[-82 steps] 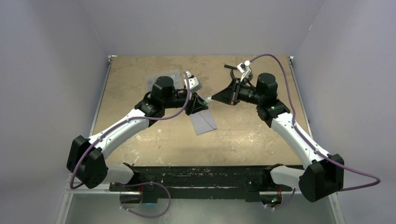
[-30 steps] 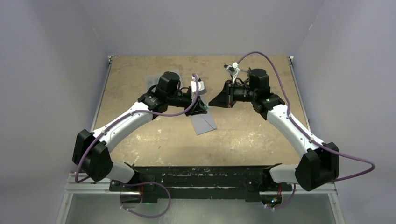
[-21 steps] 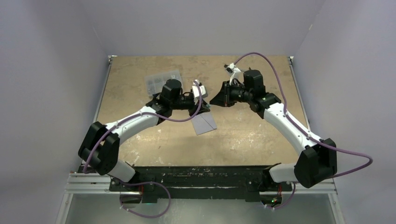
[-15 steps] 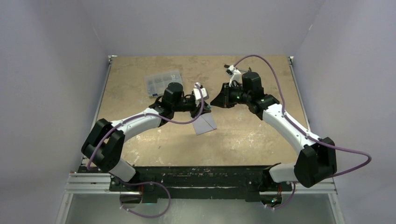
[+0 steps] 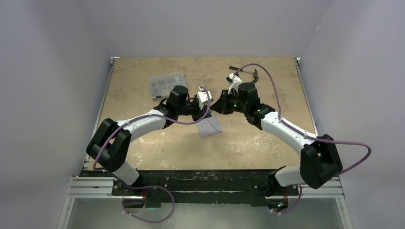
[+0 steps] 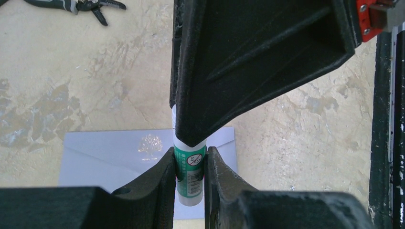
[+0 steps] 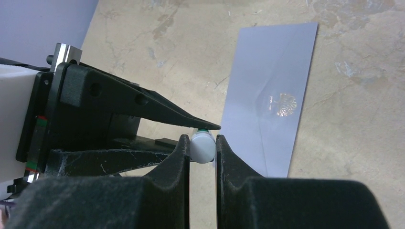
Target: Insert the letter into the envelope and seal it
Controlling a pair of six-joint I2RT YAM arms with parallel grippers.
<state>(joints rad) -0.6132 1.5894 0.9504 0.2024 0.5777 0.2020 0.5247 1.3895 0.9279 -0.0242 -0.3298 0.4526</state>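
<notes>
The grey-lavender envelope (image 5: 209, 126) lies flat on the table with its flap folded down and a gold tree emblem on it. It also shows in the left wrist view (image 6: 110, 152) and in the right wrist view (image 7: 277, 86). My left gripper (image 5: 208, 109) (image 6: 189, 155) is shut on the green-labelled body of a glue stick (image 6: 190, 174) above the envelope's far end. My right gripper (image 5: 216, 106) (image 7: 202, 140) faces it, shut on the stick's white end (image 7: 201, 147). The letter is out of view.
A clear plastic compartment box (image 5: 166, 84) sits at the back left. Black pliers (image 5: 243, 70) (image 6: 76, 5) lie at the back, behind the right arm. A black rail (image 5: 205, 179) runs along the near edge.
Both arms have moved down toward the table together. The right gripper still meets the left gripper at the glue stick. The envelope has not moved.
</notes>
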